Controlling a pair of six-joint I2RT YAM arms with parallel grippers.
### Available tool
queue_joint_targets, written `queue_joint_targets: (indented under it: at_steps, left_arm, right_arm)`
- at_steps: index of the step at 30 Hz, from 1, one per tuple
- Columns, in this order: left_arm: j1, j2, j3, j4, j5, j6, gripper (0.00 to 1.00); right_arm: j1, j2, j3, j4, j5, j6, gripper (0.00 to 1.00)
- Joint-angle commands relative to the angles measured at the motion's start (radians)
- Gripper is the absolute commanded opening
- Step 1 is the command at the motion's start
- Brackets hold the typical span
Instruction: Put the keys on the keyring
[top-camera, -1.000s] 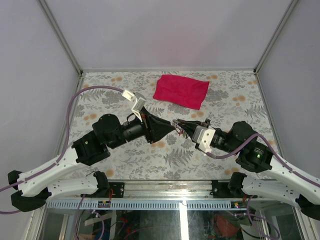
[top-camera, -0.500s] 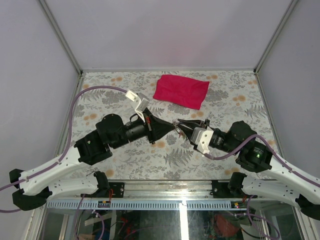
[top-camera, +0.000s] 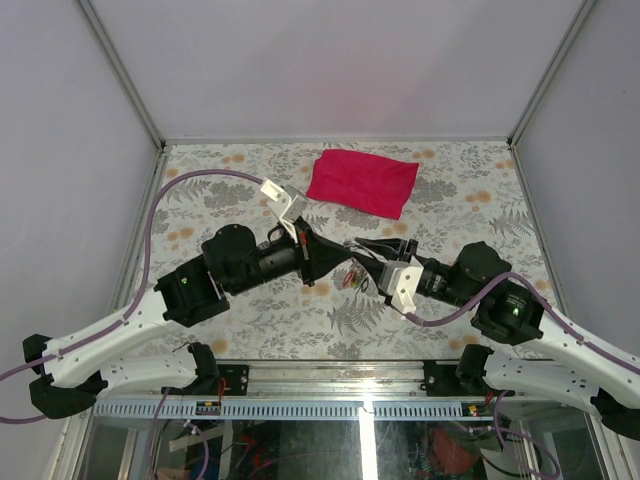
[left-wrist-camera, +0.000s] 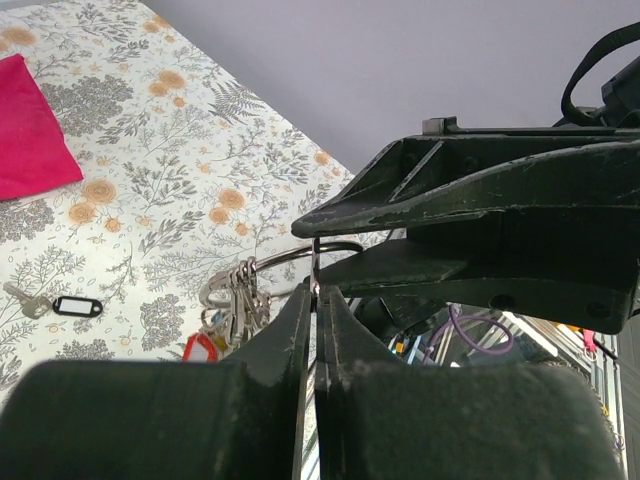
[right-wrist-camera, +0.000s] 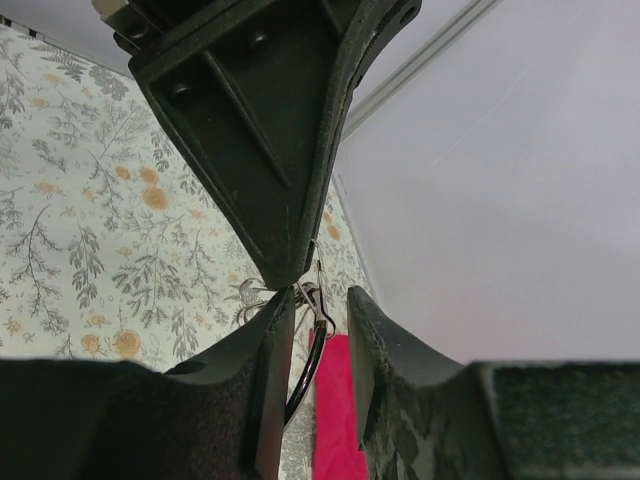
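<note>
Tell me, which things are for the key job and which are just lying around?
For the job:
- keyring, pinched in the left pincer
- bunch of keys hanging on it
- loose key with a black tag on the table
- right pincer, open around the ring

Just lying about:
- red cloth
- flowery table

Mid-table is crowded: the left gripper and right gripper meet tip to tip, with the keyring and keys dangling there. A red cloth blocks the far middle. The table lies open far left, far right and along the near edge.
</note>
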Motion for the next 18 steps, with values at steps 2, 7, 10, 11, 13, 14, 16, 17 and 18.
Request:
queue_joint_targets:
  at_steps: [2, 7, 10, 11, 13, 14, 16, 17, 18]
  left_arm:
    - [0.0, 0.007, 0.048, 0.041, -0.011, 0.015, 0.0]
    - [0.001, 0.013, 0.053, 0.037, -0.007, 0.015, 0.0]
    - [0.001, 0.012, 0.054, 0.033, -0.01, 0.016, 0.0]
    - [0.0, 0.013, 0.054, 0.031, -0.011, 0.018, 0.0]
    - [0.0, 0.013, 0.055, 0.031, -0.01, 0.019, 0.0]
    - [0.001, 0.013, 0.055, 0.03, -0.009, 0.021, 0.0]
    - [0.001, 0.012, 0.055, 0.03, -0.011, 0.023, 0.0]
    - [0.0, 0.01, 0.055, 0.03, -0.012, 0.026, 0.0]
    - [0.0, 0.007, 0.055, 0.029, -0.013, 0.029, 0.0]
  right_arm:
    - [0.002, 0.014, 0.036, 0.015, -0.021, -0.031, 0.33]
    - [0.002, 0.024, 0.036, 0.012, -0.011, -0.045, 0.25]
    - [0.002, 0.027, 0.034, 0.007, -0.011, -0.05, 0.14]
    - [0.003, 0.025, 0.035, 0.006, -0.013, -0.051, 0.1]
    - [0.002, 0.023, 0.035, 0.007, -0.012, -0.05, 0.02]
    - [0.002, 0.022, 0.037, 0.004, -0.012, -0.051, 0.0]
    - [0.002, 0.024, 0.047, -0.01, -0.007, -0.056, 0.0]
    - [0.002, 0.027, 0.054, -0.018, -0.005, -0.059, 0.0]
    - [0.003, 0.028, 0.059, -0.025, -0.002, -0.065, 0.0]
